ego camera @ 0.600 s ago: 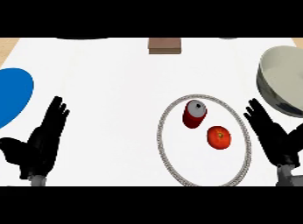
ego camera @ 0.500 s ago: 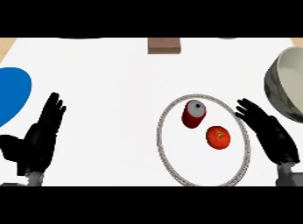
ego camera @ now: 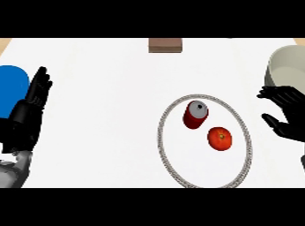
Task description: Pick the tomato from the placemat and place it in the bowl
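Blue round plate: at the view's left edge, partly cut off by it.
Left hand: black, open, fingers straight and close together, pointing toward the far side. Its knuckles now overlap the blue plate's right rim. Half a second ago they stood just beside that rim, so the hand has moved up and a little left.
Brown rectangular block: at the far edge of the white counter top, in the same place as before.
White oval placemat with a grey rim: right of centre, unmoved.
Red can with a grey end: stands upright in the placemat's upper part, grey end up.
Round red tomato: lies on the placemat just below and right of the can, a narrow gap between them. No hand touches it, and its place is unchanged.
Right hand: black, fingers spread and lightly bent, holding nothing. It is right of the placemat's rim, apart from the tomato. It has shifted up and right since the earlier frame, and its fingers now overlap the bowl's lower edge.
Pale grey deep bowl: upper right, cut off by the view's edge.
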### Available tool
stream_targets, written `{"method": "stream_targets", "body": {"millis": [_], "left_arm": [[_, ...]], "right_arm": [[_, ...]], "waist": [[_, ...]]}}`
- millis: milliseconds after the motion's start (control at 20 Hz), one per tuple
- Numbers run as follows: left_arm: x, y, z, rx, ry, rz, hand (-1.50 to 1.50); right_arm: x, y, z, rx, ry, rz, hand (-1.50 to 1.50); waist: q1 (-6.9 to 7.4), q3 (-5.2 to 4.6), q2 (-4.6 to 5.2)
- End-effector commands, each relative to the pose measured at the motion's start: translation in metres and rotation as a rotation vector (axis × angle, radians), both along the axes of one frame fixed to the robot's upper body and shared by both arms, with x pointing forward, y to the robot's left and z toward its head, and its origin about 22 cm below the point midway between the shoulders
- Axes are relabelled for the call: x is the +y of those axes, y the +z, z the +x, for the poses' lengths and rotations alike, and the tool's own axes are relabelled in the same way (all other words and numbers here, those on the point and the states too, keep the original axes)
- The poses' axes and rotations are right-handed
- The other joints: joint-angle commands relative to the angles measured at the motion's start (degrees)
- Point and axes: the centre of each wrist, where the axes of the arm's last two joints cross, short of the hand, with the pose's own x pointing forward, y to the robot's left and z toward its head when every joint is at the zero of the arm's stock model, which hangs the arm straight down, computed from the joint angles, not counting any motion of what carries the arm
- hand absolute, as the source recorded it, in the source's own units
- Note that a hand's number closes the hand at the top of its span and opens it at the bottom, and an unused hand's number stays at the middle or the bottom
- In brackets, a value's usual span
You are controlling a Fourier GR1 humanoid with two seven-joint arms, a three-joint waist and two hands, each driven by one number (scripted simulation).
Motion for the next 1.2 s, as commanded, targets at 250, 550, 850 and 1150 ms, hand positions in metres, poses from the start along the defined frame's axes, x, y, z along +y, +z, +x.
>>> {"method": "stream_targets", "body": {"millis": [250, 550, 850, 1150], "left_arm": [[-0.007, 0.010, 0.016, 0.001, 0.002, 0.036, 0.00], [-0.005, 0.016, 0.027, -0.005, -0.007, 0.046, 0.00], [-0.009, 0.004, 0.024, 0.003, -0.011, 0.053, 0.00], [-0.017, 0.003, 0.034, 0.011, -0.021, 0.045, 0.00]], "right_arm": [[-0.072, 0.042, 0.004, -0.254, 0.261, -0.247, -1.50], [-0.048, 0.080, 0.024, -0.215, 0.365, -0.604, -1.50], [-0.006, 0.106, 0.051, -0.194, 0.470, -0.865, -1.50], [0.042, 0.101, 0.047, -0.155, 0.636, -0.936, -1.50]], "waist": [[-0.10, -0.25, -0.14], [-0.15, -0.42, -0.45], [0.61, -0.47, -0.43], [-0.65, -0.48, -0.61]]}}
